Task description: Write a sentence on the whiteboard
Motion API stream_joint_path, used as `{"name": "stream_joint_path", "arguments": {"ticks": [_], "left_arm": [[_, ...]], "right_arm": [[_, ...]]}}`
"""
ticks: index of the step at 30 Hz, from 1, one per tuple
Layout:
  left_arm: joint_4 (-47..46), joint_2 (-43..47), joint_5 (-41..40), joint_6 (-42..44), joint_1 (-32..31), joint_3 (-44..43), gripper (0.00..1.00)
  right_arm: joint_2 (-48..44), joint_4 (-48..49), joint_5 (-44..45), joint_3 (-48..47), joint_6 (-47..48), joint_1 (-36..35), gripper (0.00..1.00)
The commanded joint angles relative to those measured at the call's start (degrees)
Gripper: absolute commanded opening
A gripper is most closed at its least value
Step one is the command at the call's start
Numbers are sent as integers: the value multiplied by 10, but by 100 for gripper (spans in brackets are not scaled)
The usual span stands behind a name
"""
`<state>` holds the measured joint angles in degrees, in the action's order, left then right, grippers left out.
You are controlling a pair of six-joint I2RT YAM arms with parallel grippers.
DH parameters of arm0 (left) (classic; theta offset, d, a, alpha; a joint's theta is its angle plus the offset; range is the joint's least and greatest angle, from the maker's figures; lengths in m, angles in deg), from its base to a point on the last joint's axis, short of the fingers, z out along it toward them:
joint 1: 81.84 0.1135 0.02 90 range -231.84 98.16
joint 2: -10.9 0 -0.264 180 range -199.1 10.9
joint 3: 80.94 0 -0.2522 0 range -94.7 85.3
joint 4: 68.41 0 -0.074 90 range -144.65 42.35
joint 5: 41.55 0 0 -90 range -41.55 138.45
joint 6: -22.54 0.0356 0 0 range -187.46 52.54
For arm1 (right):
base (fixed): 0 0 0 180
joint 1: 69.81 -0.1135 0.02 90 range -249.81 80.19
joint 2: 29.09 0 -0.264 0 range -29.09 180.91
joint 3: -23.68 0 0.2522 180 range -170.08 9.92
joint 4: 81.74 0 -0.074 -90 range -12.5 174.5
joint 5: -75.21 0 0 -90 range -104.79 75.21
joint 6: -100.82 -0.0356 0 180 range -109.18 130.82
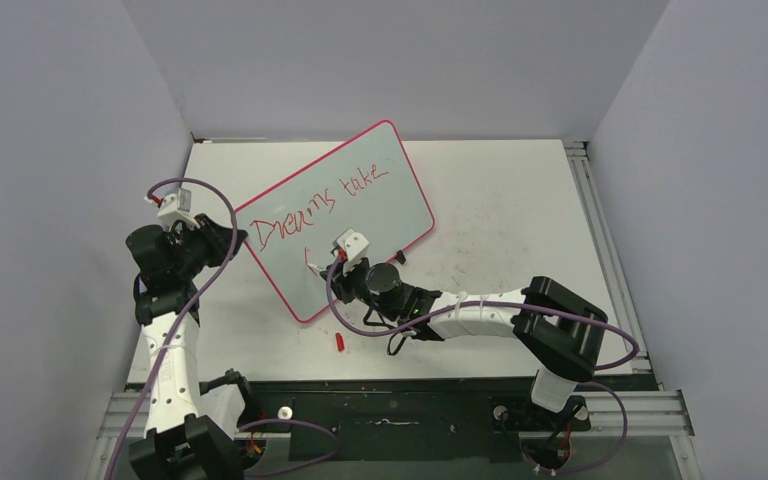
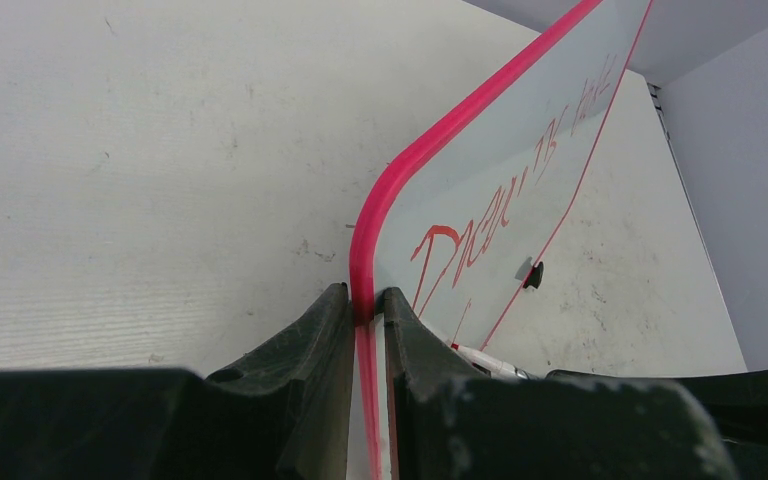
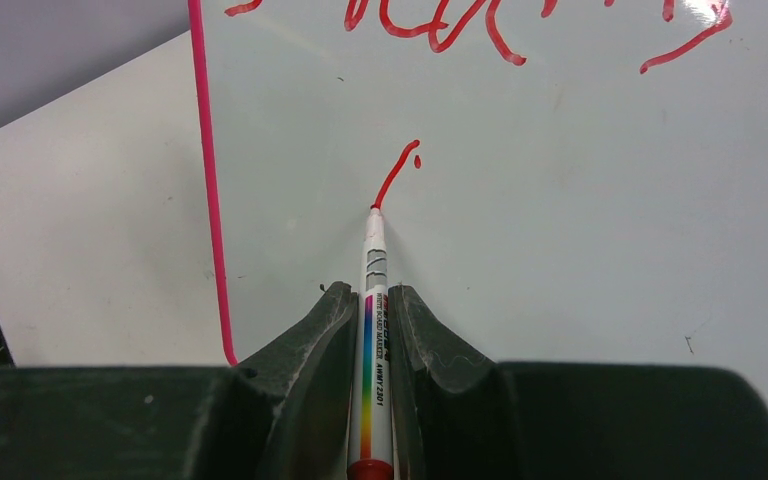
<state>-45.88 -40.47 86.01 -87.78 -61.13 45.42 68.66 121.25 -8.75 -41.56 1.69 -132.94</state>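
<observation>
1. whiteboard (image 1: 360, 165): pale glossy face with a red-pink rim, held up at a tilt, skewed above the middle of the white surface (image 1: 520, 200), one corner pointing toward the far wall, its left corner sitting in the left tool.
2. red writing (image 1: 290, 222): running along the board's upper line and reading "dreams take"; a short stroke (image 3: 395, 175) is sitting below it, near the left rim.
3. left tool (image 2: 365, 300): clenching the board's rim at the rounded left corner, one finger pressing on each face.
4. right tool (image 3: 372, 295): grasping a marker (image 3: 374, 250), a white barrel with a rainbow band, between both fingers; the red tip is touching the board at the foot of the short stroke.
5. black clip foot (image 1: 401, 257): sticking out from the board's near-right long edge, just beside the right arm's wrist.
6. small red piece (image 1: 340, 343): lying on the surface near the board's nearest corner, apart from it.
</observation>
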Motion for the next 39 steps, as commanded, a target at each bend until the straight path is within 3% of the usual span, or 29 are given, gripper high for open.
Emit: {"name": "stream_joint_path", "arguments": {"ticks": [1,19,39], "left_arm": [[-21,8,20,2,-5,-2,13],[-21,11,20,1,-5,-1,13],[-23,10,21,0,-5,-1,13]], "right_arm": [[5,10,22,-22,-8,1,5],[-23,14,52,2,-11,4,5],[-28,21,20,-5,21,-27,5]]}}
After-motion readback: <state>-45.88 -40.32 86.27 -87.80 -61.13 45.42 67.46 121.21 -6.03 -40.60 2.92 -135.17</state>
